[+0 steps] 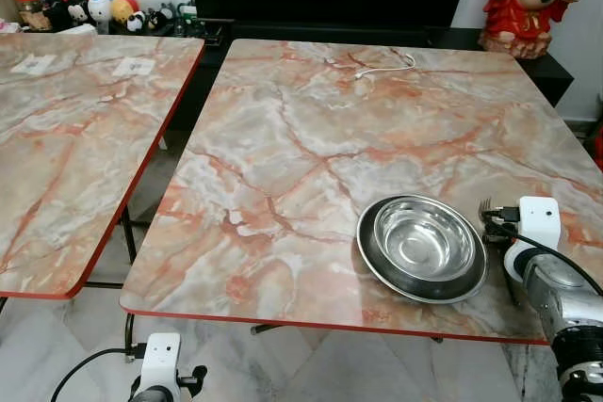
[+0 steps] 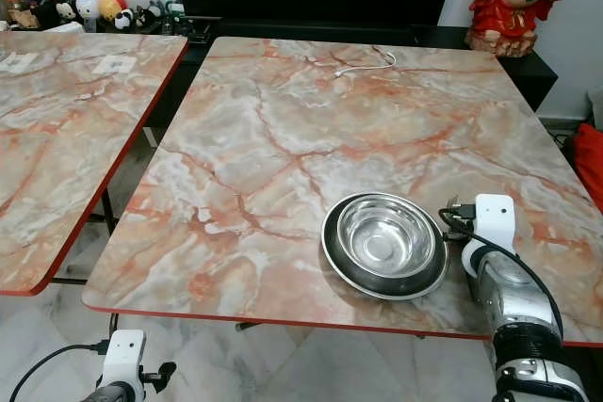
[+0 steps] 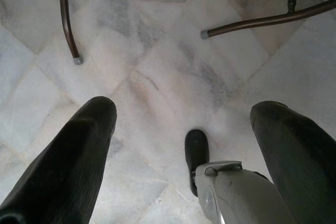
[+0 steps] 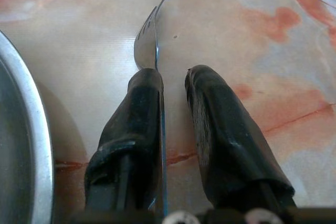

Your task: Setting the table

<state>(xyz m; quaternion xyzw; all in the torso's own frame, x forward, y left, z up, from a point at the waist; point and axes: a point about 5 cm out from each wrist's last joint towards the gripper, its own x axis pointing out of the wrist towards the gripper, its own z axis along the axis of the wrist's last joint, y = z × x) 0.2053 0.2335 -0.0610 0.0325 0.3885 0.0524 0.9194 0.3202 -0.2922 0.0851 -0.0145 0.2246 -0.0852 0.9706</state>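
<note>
step: laying fork (image 4: 149,38) right of bowl (image 1: 423,244) | right pincer (image 4: 176,77) open around it (fingers apart) — next: leave it flat on surface (image 1: 311,138) | left pincer (image 3: 181,124) released, idle

- Glossy marble-patterned table (image 1: 311,138), smooth, veined pink and grey, red-edged.
- Polished metal bowl (image 1: 424,240) in a shiny steel plate (image 1: 372,261) near the table's front right corner.
- Bright metal fork (image 4: 148,40) against matt black rubbery fingers (image 4: 220,124).
- Smooth pale marble floor tiles (image 3: 168,66), dull sheen.
</note>
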